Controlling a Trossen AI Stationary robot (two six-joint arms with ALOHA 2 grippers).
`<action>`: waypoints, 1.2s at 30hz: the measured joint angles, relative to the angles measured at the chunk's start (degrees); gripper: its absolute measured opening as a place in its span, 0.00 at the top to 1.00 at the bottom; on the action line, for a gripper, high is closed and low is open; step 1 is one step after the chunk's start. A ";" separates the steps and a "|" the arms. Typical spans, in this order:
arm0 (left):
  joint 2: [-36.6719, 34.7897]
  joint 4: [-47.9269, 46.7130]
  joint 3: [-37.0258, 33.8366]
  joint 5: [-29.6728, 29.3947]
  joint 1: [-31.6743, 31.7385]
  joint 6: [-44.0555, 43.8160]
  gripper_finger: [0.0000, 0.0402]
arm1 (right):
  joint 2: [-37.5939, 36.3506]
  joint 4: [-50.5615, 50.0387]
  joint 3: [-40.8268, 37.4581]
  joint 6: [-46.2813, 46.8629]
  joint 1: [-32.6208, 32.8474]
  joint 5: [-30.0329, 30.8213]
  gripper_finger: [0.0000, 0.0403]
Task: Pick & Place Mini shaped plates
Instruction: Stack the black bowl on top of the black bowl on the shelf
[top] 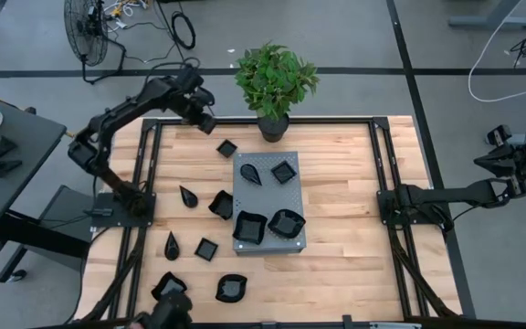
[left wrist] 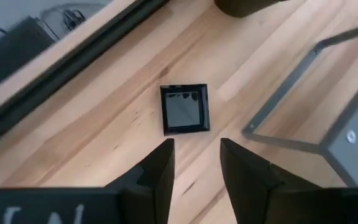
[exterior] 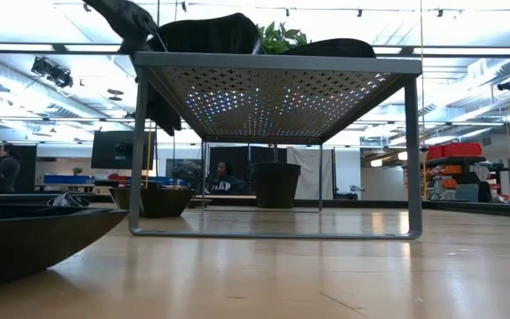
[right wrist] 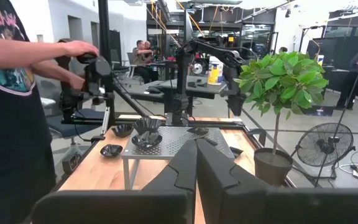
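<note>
Several glossy black mini shaped plates lie on the wooden table and on top of the grey perforated slab [top: 268,203]. A small square plate [top: 226,147] rests flat on the table just beyond the slab's far left corner. My left gripper [top: 208,121] hangs above the table's far left part, open, slanting down toward this square plate [left wrist: 185,109], with nothing between its fingers [left wrist: 160,171]. Teardrop plates [top: 188,195] and other plates [top: 206,249] lie to the left of the slab. My right gripper [top: 482,163] waits off the table's right edge, shut [right wrist: 196,163] and holding nothing.
A potted plant [top: 275,82] stands at the table's far edge, close behind the slab. The slab stands on thin legs [exterior: 412,159] above the tabletop. A person [right wrist: 11,106] stands at the table's near side with hands on another arm rig. Black frame rails [top: 153,164] run along both sides.
</note>
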 joint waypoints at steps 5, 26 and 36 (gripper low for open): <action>4.82 0.24 0.00 4.25 1.74 -0.58 0.53 | 0.00 0.00 0.00 0.00 -0.02 -0.02 0.96; 18.87 4.00 0.02 3.43 1.67 0.72 0.38 | 0.01 0.01 -0.02 -0.01 -0.01 -0.01 0.96; 19.55 9.86 0.04 2.49 0.77 -2.01 0.38 | 0.00 0.00 -0.01 0.00 0.00 0.00 0.96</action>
